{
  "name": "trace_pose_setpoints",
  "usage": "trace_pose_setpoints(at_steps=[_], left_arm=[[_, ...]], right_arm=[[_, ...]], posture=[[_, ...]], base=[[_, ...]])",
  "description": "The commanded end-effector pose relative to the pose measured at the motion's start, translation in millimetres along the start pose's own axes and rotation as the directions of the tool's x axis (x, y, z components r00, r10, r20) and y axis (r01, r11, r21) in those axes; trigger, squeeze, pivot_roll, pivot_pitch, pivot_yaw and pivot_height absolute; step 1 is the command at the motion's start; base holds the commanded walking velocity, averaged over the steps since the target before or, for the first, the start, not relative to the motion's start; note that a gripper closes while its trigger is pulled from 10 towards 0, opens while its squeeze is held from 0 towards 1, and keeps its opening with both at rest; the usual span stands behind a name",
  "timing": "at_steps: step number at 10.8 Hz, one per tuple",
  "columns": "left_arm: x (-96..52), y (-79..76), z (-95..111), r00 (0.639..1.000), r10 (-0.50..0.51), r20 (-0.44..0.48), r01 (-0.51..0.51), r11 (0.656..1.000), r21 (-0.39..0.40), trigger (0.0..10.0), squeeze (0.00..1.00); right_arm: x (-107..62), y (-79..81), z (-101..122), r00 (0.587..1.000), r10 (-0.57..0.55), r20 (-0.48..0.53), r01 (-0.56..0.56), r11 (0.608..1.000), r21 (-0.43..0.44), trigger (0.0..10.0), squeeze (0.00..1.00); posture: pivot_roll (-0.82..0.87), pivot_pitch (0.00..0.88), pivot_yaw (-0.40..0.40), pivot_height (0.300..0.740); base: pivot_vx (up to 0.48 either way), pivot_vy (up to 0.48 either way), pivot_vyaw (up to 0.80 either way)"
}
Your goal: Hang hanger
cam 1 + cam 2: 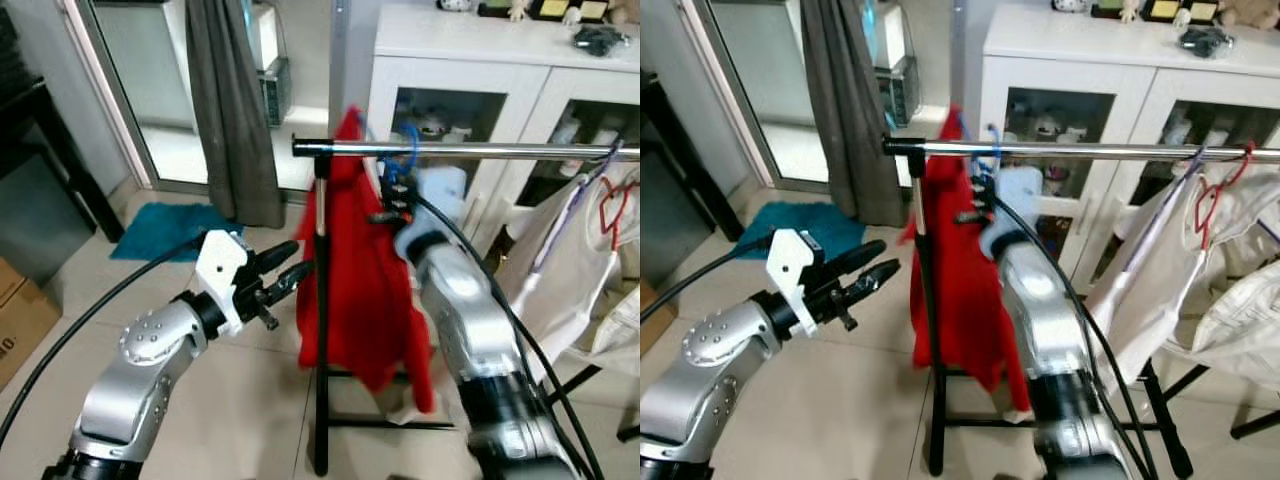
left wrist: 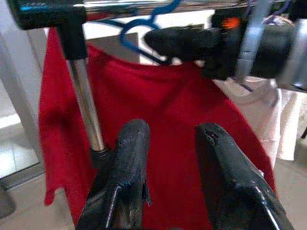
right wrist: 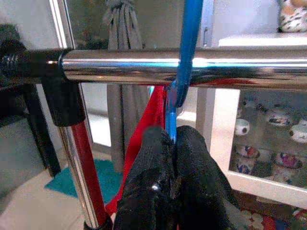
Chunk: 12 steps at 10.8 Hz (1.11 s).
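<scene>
The right pincer [image 3: 173, 143] is pinched tight on the neck of the thin blue plastic hanger [image 3: 186, 52], and the hook of that hanger rises straight up from the fingertips and curls over the shiny chrome clothes rail [image 3: 240, 67], so the hanger sits directly above the pincer, with its neck upright and crossing the rail's level run. The hook appears already seated on the rail, close to the black corner joint [image 3: 57, 86] where the rail meets the upright post. The red cloth garment [image 1: 365, 280] on the hanger drapes down below and to the left of the right pincer, against the post. The left pincer [image 1: 283, 277] is held out lower, off to the left of the garment and apart from it, its two black fingers [image 2: 127, 163] spread a moderate way with nothing between them; from its wrist the red cloth lies just ahead. The right arm is plainly the nearer one, already on the hanger, so I judge what remains is for it to let go and draw back down without lifting the hook off the rail
</scene>
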State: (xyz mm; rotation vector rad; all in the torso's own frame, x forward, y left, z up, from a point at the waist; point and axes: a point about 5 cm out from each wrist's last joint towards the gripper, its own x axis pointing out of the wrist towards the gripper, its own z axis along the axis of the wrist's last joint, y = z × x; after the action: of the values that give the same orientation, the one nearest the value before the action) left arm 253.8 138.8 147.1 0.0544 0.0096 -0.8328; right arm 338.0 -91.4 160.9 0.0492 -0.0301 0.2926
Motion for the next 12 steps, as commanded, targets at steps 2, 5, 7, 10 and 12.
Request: trace_pose_setpoints(at_steps=[2,5,7,10,12], left_arm=[[2.2,-0.6,1,1.0,-0.017,-0.019,0.018,0.999,0.031,10.0,0.0],[1.0,-0.7,-4,0.999,-0.005,-0.048,0.007,0.999,0.034,10.0,0.0],[1.2,-1.9,-5,0.998,-0.014,-0.054,0.015,0.999,0.034,10.0,0.0],[2.6,-1.0,-5,0.998,-0.016,-0.054,0.018,0.999,0.039,10.0,0.0],[1.3,3.8,-1,1.0,-0.004,-0.026,0.005,0.999,0.039,10.0,0.0]], right_arm=[[19.9,5.0,11,0.999,0.036,-0.023,-0.037,0.998,-0.054,10.0,0.0],[19.9,16.9,-22,0.945,0.138,-0.298,-0.19,0.97,-0.154,10.0,0.0],[17.2,12.8,-33,0.93,0.106,-0.351,-0.161,0.978,-0.131,10.0,0.0],[19.0,9.8,-17,0.969,0.117,-0.218,-0.139,0.986,-0.088,10.0,1.0],[11.6,5.8,12,0.986,0.168,-0.003,-0.168,0.984,-0.065,10.0,1.0]], posture=[[0.01,0.0,0.023,0.74],[0.01,0.0,0.015,0.74],[0.01,0.0,0.015,0.74],[0.0,0.0,0.029,0.74],[0.01,0.0,0.021,0.74]], base=[[0.0,0.0,0.0],[0.0,0.0,0.0],[0.0,0.0,0.0],[0.0,0.0,0.0],[0.0,0.0,0.0]])
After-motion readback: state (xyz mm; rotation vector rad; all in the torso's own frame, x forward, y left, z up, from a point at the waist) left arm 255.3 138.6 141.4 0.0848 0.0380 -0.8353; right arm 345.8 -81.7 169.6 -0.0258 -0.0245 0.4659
